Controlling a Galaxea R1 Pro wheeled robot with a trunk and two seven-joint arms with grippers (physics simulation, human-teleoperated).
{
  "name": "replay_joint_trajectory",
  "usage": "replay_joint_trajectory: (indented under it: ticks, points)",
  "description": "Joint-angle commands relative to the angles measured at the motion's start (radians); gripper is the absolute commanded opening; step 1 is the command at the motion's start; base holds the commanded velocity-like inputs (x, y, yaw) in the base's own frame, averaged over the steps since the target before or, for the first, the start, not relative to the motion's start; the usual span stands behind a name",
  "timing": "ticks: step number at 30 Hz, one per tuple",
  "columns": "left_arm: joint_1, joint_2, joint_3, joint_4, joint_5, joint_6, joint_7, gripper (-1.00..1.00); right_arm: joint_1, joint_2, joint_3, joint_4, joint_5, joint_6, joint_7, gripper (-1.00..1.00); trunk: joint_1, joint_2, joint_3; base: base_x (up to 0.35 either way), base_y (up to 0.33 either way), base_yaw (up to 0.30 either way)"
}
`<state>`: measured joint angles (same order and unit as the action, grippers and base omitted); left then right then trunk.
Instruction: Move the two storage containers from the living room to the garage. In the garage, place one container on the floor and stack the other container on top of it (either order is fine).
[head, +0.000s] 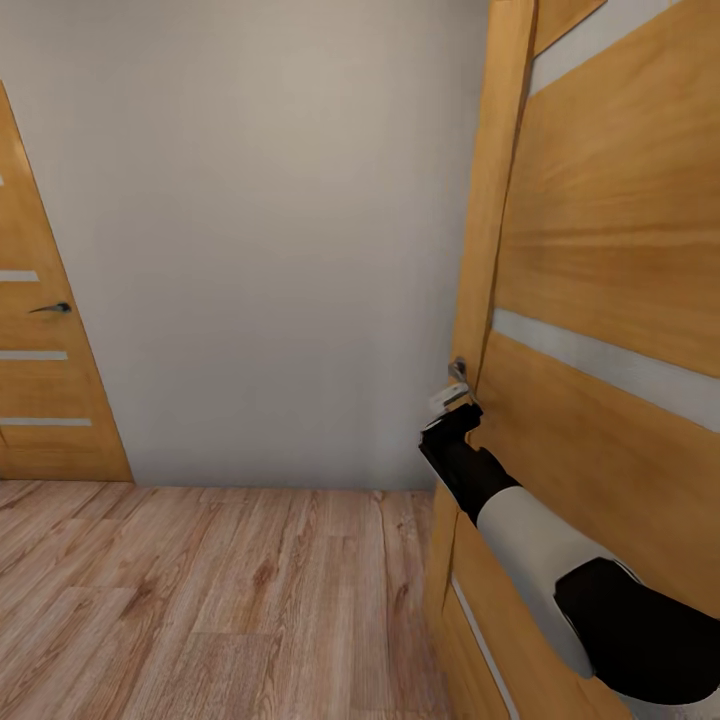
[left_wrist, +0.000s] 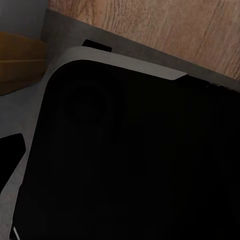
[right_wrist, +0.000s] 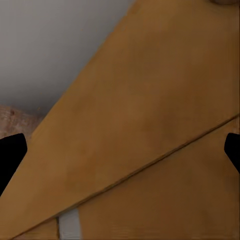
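The right arm reaches forward and up from the lower right of the head view, its white forearm sleeve ending in a black wrist. The right end effector (head: 455, 400) sits at the metal handle (head: 458, 372) of the wooden door (head: 600, 240), at the door's edge. In the right wrist view its two black fingertips (right_wrist: 10, 157) stand far apart at opposite sides of the picture, so the jaws are wide, with the door's face between them and nothing held. Whether a finger actually touches the handle is hard to tell from the head view.

The door is honey-coloured wood with a smooth, streaked grain and pale horizontal strips set into it. A second door (head: 45, 380) of the same make stands at the far left, with a small dark lever handle (head: 50, 308). Between them is a plain grey-white wall (head: 260, 240). The light wood plank floor (head: 200, 600) shows knots and long grain lines.

The left wrist view looks onto a dark, rounded black part of the robot's body (left_wrist: 130, 155) with a grey rim; the left end effector's state cannot be told. The storage containers are out of sight here.
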<state>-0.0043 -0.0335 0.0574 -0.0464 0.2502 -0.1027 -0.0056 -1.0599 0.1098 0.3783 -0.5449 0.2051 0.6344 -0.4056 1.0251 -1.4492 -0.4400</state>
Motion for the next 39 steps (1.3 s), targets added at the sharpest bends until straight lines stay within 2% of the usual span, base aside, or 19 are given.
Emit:
replay_joint_trajectory:
  ticks: [1, 14, 16, 19, 27, 32, 39]
  points:
    - [0.0, 0.0, 0.005, 0.0, 0.001, -0.003, -0.001, 1.0, -0.002, -0.013, 0.005, -0.001, 0.031, 0.016, -0.005, 1.0, 0.0, -0.001, -0.001, 0.0, 0.0, 0.0]
    - [0.0, 0.0, 0.005, 0.0, 0.001, -0.003, -0.001, 1.0, -0.002, -0.073, 0.003, 0.0, 0.028, 0.013, -0.004, 1.0, 0.0, -0.001, -0.001, 0.0, 0.0, 0.0]
    - [0.0, 0.0, 0.005, 0.0, 0.001, -0.003, -0.001, 1.0, -0.002, -0.082, -0.006, 0.0, 0.028, 0.013, -0.004, 1.0, 0.0, -0.001, -0.001, 0.0, 0.0, 0.0]
    - [0.0, 0.0, 0.005, 0.0, 0.001, -0.002, -0.001, 1.0, -0.002, -0.107, -0.06, 0.0, 0.029, 0.009, -0.003, 1.0, 0.0, -0.001, -0.001, 0.0, 0.0, 0.0]
    - [0.0, 0.0, 0.005, 0.0, 0.001, -0.003, -0.001, 1.0, -0.002, -0.12, -0.081, -0.001, 0.03, 0.006, -0.002, 1.0, 0.0, -0.001, -0.001, 0.0, 0.0, 0.0]
    - [0.0, 0.0, 0.005, 0.0, 0.001, -0.003, -0.001, 1.0, -0.002, -0.147, -0.082, 0.0, 0.029, 0.004, 0.0, 1.0, 0.0, -0.001, -0.001, 0.0, 0.0, 0.0]
    - [0.0, 0.0, 0.005, 0.0, 0.001, -0.003, -0.001, 1.0, -0.002, -0.151, -0.082, -0.001, 0.028, 0.003, 0.001, 1.0, 0.0, -0.001, -0.001, 0.0, 0.0, 0.0]
